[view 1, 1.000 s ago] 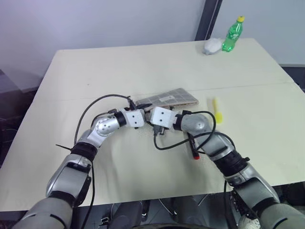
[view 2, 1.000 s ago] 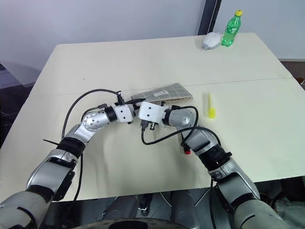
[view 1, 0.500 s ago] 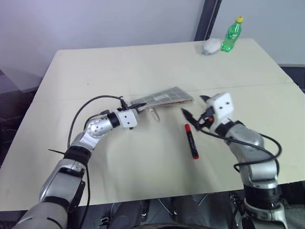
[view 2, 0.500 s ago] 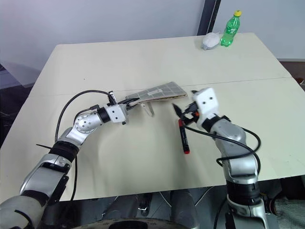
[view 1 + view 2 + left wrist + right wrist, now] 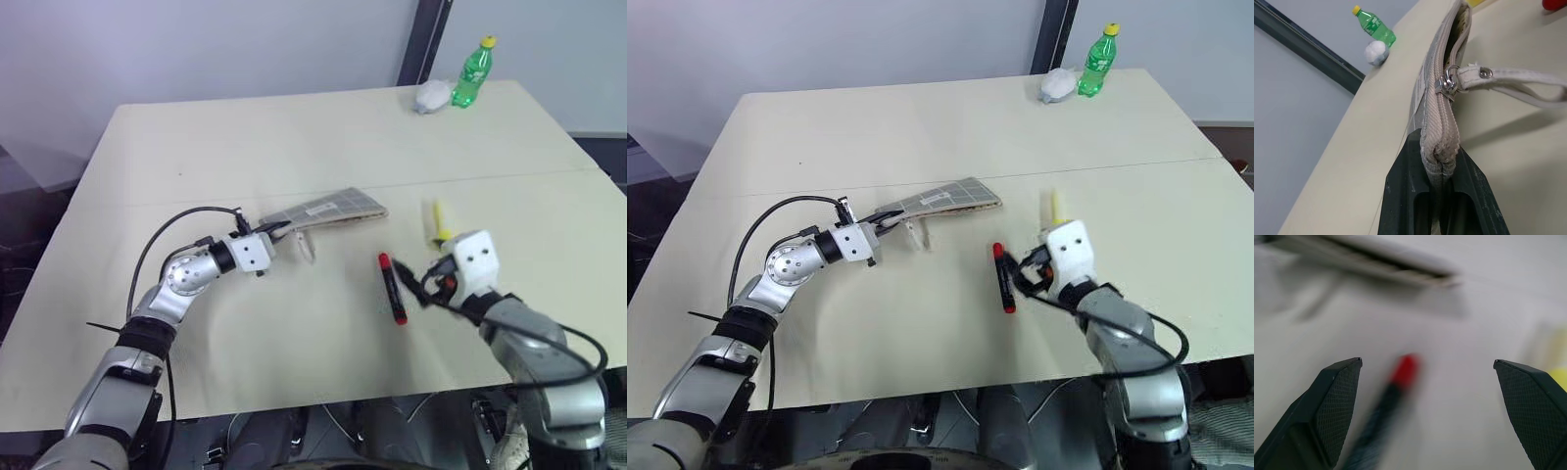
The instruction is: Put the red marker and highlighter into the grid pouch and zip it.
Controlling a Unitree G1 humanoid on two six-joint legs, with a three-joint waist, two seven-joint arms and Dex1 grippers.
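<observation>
**Pouch held by one end, marker still to be picked**

The marker point(image 5: 392, 288) lies flat on the counter point(image 5: 196, 147), not yet in the pouch point(image 5: 328, 208), with its length running away from the robot. The right tool point(image 5: 429, 290) sits just beside it, fingers spread wide and empty, pointing at it across its length. That suits a pinch across the barrel. I would close at the middle of the body, not the cap end, so that the pen stays level when it is lifted. The highlighter point(image 5: 440, 221) lies apart on the counter just beyond that tool, so it should not be knocked if the approach stays low and straight.

The left tool point(image 5: 1442, 169) is closed on the pouch's near end seam, holding it lifted at that end while the far end also stays clear of the counter. The zip slider point(image 5: 1445, 85) sits close to the held end and the mouth gapes beyond it. For loading, the marker should go in tip first along the open edge, and the left grip should not slacken.

The pouch is soft woven cloth, grey with a pale grid, with a ribbed zip tape and a limp looped strap point(image 5: 1520, 83); it will sag and fold. The marker is a smooth, hard, round stick and may roll. The highlighter is pale yellow plastic and slim. The counter is matte cream. A green bottle point(image 5: 470, 70) and a white lump point(image 5: 432, 94) stand at the far corner.
</observation>
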